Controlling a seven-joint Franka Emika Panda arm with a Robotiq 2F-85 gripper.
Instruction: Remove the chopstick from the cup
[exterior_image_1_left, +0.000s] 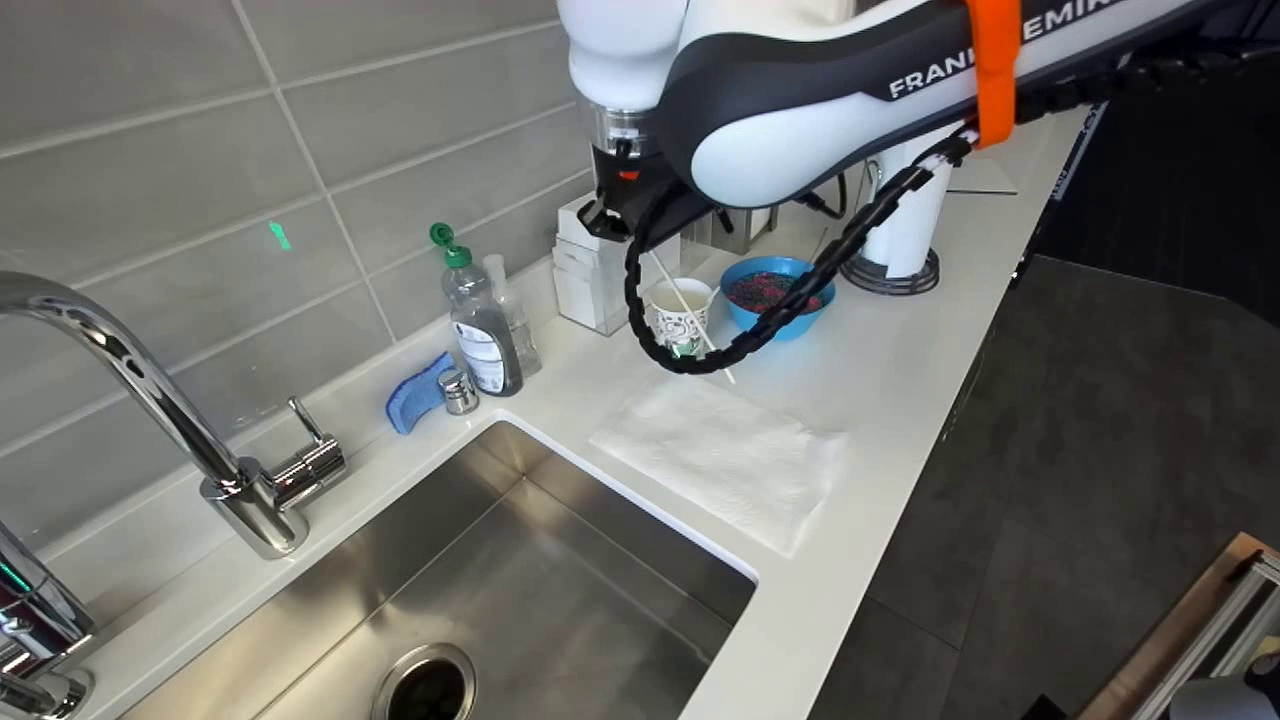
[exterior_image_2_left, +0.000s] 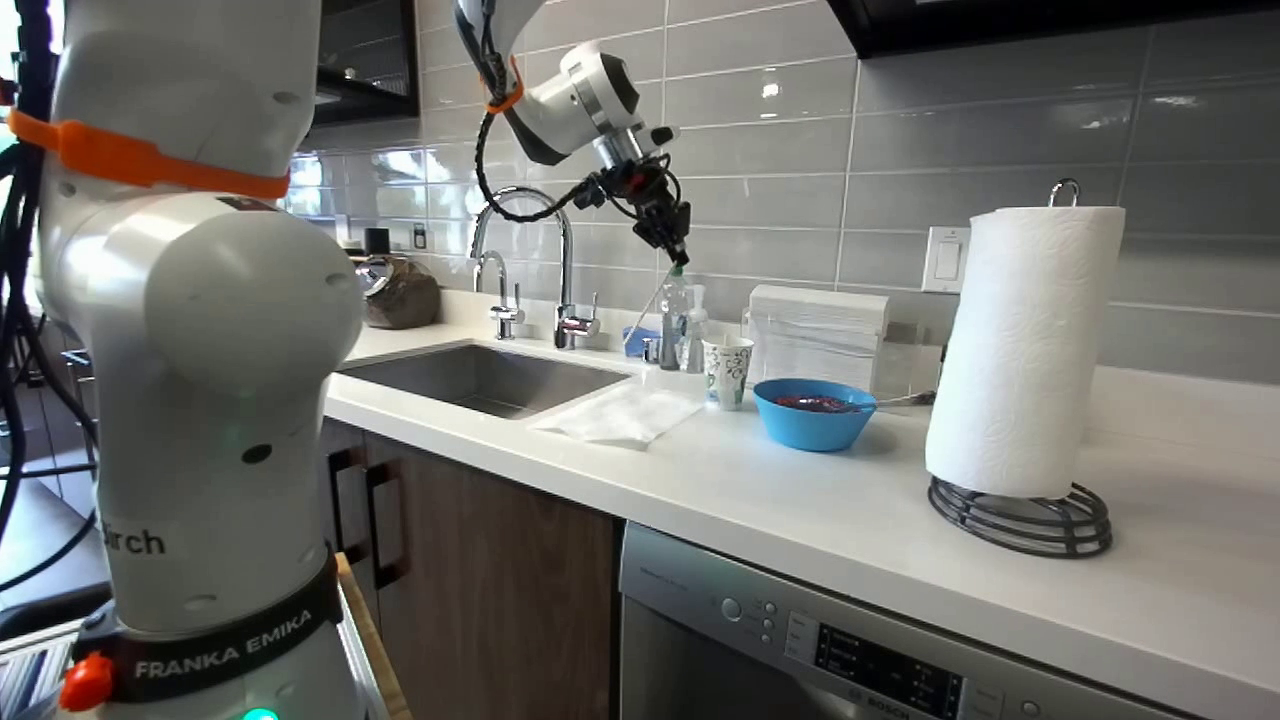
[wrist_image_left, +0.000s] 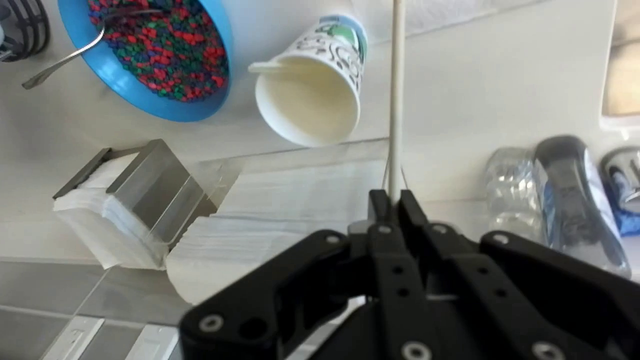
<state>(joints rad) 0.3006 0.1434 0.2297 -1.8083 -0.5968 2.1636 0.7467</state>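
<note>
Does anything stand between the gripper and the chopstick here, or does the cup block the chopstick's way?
Nothing visible stands in the way. In the wrist view, the fingers are closed on the chopstick, and its visible length passes beside the cup, outside the rim and apart from it.

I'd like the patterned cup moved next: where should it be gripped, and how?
Probably best to pinch the patterned cup at its rim on the side away from the blue bowl, from above. It stands upright with its mouth open, so the fingers could straddle the wall; a pale stick crowds the rim on the bowl's side. The gripper, shut on the chopstick, must let go first.
</note>
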